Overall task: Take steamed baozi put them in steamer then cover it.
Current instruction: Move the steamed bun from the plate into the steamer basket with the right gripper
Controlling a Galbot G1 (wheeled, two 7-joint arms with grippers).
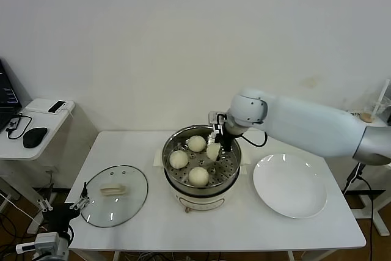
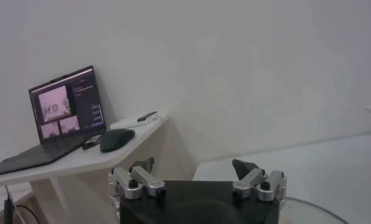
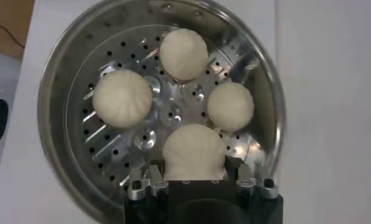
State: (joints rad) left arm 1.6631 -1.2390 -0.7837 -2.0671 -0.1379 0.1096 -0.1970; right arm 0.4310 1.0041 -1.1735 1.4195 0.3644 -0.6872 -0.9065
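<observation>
Right gripper (image 1: 215, 149) is inside the steamer (image 1: 201, 181), jaws pinched on the fourth baozi (image 1: 213, 151) at roughly 3 o'clock on the perforated tray. The other three baozi rest on the tray at about 12 (image 1: 196, 143), 9 (image 1: 178, 159) and 6 o'clock (image 1: 198, 176) in the head view. The right wrist view confirms it: the held bun (image 3: 194, 152) sits directly against the gripper body, and the three others are grouped round the tray centre, near each other but apart.

Whether the held bun already rests on the tray or hangs just above it cannot be told; the gripper body hides its underside and the fingertips.

Judgement: loading is nearly complete; release and withdrawal of the right arm come next, then the lid.

Key relation for that move: the cover (image 1: 114, 195) lies flat on the table at 9 o'clock from the steamer, well apart from it. Its cream handle (image 1: 112, 191) has its long axis running 9-to-3. The left gripper (image 1: 77, 203) hangs at the cover's 9 o'clock rim, fingers spread wide and holding nothing, so the left arm is much the nearer. The white plate (image 1: 290, 186) at the steamer's 3 o'clock holds nothing.

The left wrist view shows only the spread fingers (image 2: 257, 177) and a side desk with a laptop (image 2: 66, 108); the cover is all but cut off.
</observation>
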